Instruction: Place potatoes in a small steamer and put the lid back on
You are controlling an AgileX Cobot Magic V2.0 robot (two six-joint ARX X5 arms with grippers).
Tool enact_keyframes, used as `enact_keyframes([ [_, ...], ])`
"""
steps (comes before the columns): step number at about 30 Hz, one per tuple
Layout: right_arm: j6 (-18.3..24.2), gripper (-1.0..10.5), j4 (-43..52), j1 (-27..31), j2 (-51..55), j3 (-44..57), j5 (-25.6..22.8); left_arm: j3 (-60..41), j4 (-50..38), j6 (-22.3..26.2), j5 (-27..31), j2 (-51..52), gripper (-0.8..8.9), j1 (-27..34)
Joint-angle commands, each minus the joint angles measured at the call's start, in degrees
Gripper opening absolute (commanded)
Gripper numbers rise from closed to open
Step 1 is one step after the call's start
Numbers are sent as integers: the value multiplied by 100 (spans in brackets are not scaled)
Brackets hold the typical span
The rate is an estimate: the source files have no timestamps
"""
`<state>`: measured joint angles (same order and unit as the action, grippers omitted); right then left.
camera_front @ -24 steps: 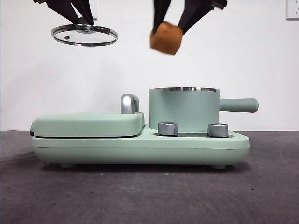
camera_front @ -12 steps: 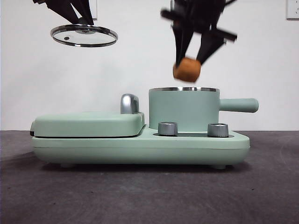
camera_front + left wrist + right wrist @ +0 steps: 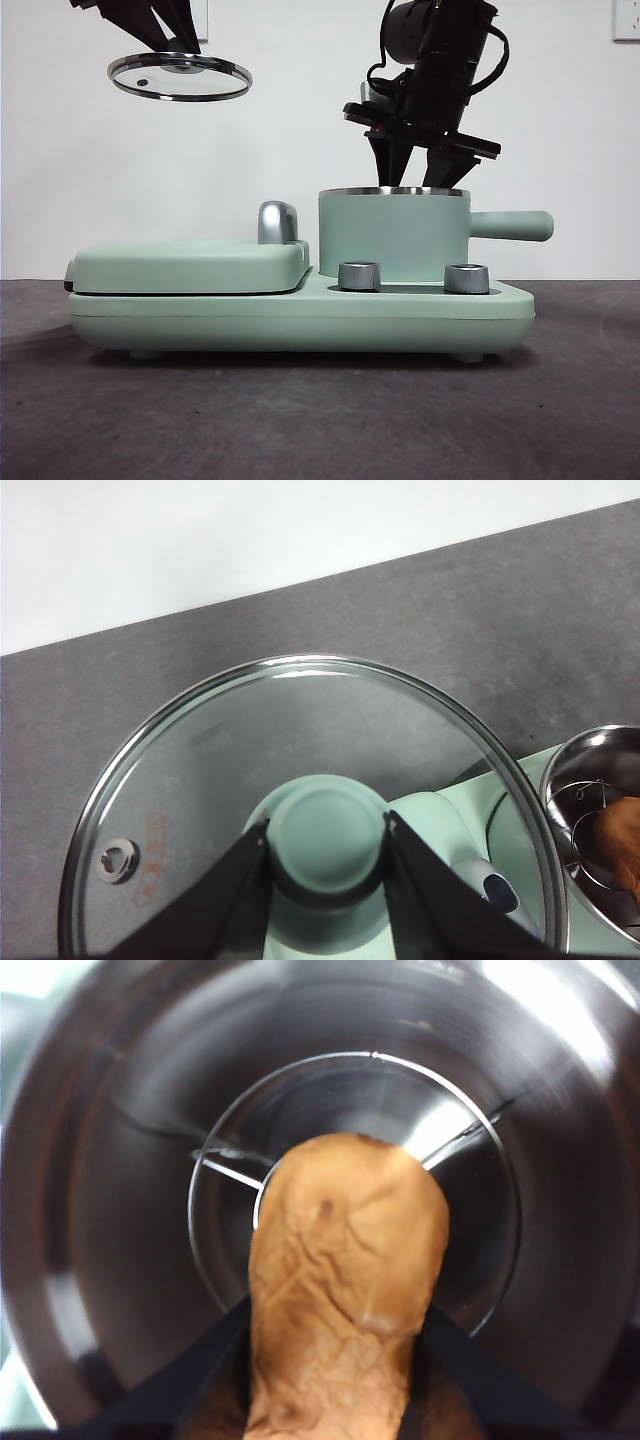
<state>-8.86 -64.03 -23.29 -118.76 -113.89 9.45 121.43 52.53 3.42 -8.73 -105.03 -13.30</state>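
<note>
Right tool (image 3: 409, 180) dipped inside small steamer (image 3: 393, 235), jaws clamped on potato (image 3: 345, 1280) above wire rack (image 3: 355, 1195) at pot bottom. Left tool (image 3: 328, 875) high over grill plate (image 3: 190, 265), gripping knob of lid (image 3: 180, 77), level, well clear of worktop (image 3: 320, 420).

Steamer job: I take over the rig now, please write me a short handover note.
Right end effector: shut on the potato, lowered into the small steamer, not yet released.
Left end effector: shut on the knob of the lid, held high above the flat grill cover, off to the side of the pot.
Done: lid off, potato inside the pot.
Left: release potato, withdraw, put lid back on.
</note>
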Motion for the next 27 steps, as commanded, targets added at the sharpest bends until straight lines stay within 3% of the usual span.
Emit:
enact_keyframes([
  [1,74,172,13,-33,-146,-153,17,195,-127,13,-7,-33,10,-22],
  [5,74,369,7,-48,-144,-166,17,195,-125,13,-7,-33,10,-22],
  [8,74,418,-76,-48,-144,-328,17,195,-111,13,-7,-33,10,-22],
  [14,74,422,-925,-72,-144,-1342,-11,195,-68,-17,-7,-33,10,-24],
  [18,201,422,-1685,-116,-120,-2002,-304,195,17,-50,-7,-33,10,-79],
  [27,227,421,-1753,-323,752,-1788,-396,192,66,-72,-7,-33,10,-313],
])
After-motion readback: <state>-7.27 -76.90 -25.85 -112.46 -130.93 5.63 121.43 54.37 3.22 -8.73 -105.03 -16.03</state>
